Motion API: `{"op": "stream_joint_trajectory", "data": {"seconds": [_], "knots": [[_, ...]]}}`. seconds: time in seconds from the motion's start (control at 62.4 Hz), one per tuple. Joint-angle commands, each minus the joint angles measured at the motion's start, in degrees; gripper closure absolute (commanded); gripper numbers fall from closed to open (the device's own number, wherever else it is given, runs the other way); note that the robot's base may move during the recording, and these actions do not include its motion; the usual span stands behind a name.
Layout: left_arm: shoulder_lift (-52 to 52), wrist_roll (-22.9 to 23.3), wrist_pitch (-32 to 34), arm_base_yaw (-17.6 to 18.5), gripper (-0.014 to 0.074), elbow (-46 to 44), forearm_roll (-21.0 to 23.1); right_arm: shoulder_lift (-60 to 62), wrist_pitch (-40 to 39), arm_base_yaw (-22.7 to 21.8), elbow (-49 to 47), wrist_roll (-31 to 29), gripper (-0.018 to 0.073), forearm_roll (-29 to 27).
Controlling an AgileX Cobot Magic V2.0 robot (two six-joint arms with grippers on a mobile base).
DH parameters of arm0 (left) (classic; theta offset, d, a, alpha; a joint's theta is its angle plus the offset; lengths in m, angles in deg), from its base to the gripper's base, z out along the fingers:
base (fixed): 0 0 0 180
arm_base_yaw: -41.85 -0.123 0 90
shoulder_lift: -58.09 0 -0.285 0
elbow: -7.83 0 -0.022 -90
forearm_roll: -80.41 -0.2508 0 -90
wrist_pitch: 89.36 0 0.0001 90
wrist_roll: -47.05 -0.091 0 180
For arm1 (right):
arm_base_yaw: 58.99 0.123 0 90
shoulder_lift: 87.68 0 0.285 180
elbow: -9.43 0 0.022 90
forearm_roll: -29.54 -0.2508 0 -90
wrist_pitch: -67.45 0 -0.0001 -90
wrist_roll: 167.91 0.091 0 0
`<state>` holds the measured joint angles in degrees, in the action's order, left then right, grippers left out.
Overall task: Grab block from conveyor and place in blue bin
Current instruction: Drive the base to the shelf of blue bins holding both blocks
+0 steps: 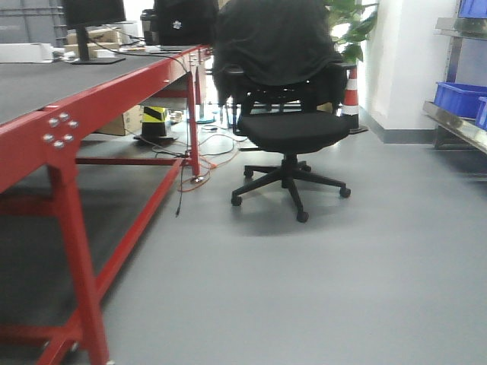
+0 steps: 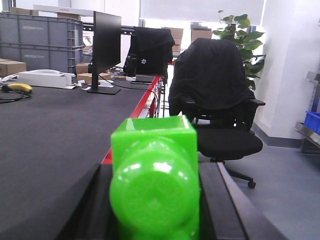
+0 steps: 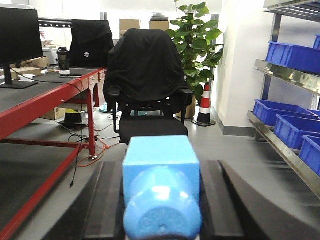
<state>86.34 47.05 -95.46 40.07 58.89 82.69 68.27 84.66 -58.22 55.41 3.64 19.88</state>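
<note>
We see the conveyor [image 1: 46, 84] run along the left of the front view, its dark belt on a red frame. In the left wrist view a monitor [image 2: 106, 50] stands on the belt at upper left, with a white device [image 2: 47, 78] and a yellow object [image 2: 17, 87] beside it. On the grey floor [image 1: 319, 289] stand a black chair [image 1: 293, 129] at centre and a striped cone [image 1: 351, 91] behind it. Cables [image 1: 194, 171] lie by a frame leg.

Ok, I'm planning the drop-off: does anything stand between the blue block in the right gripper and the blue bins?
Nothing visible does. From the blue block, the blue bins sit on the shelf to the right, with only bare floor between. The black office chair stands straight ahead, left of that line.
</note>
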Motion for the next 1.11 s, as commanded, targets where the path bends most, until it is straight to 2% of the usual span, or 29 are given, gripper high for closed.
{"op": "stream_joint_trajectory", "data": {"seconds": [0.0,1.09], "knots": [[-0.21,0.0,1.16,0.35,0.0708,-0.15,-0.16,0.16,-1.34,-0.13,0.0,-0.14,0.0721,-0.03],[-0.21,0.0,1.16,0.35,0.0708,-0.15,-0.16,0.16,-1.34,-0.13,0.0,-0.14,0.0721,-0.03]]}}
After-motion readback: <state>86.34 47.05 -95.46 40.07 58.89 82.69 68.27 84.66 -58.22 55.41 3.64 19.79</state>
